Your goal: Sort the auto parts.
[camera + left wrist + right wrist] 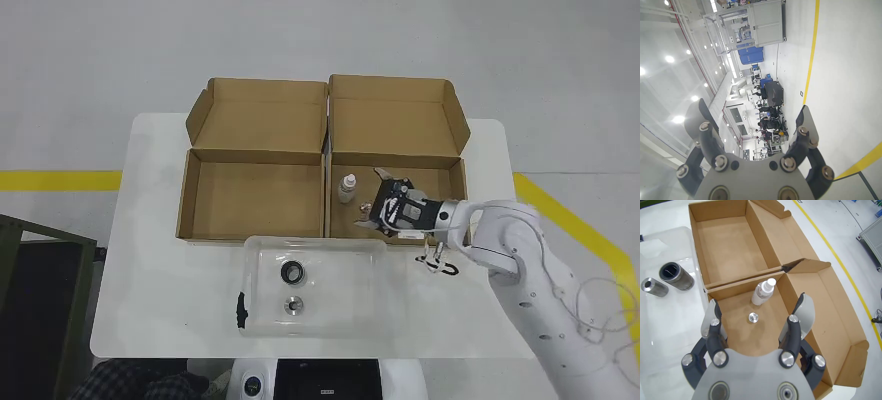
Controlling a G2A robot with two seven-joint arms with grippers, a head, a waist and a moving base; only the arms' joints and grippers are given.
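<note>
1. Parts: a dark steel sleeve (293,272) and a smaller bright steel sleeve (292,306) stand on end, apart, in the clear plastic tray (350,290) at lower centre of the top view.
2. The right cardboard box (440,185), centre right of the top view, holds an upright white spray bottle (762,292) and a small hexagonal metal fitting (753,317) near it. The left cardboard box (255,200) adjoins it.
3. Right gripper (758,301): fingers spread wide with nothing between them, positioned above the right cardboard box floor, over the fitting.
4. Left gripper (753,105): fingers spread, holding nothing, pointed out at the room.
5. Handling, sleeves: probably heavy for their size, rigid, with smooth walls that may slip. Grip across the outer wall at mid-height, pads square to the axis.
6. Handling, fitting: light and low-lying. Pinch across opposite flats.
7. Handling, bottle: light and top-heavy, likely to tip if brushed. Grip the body, not the nozzle.
</note>
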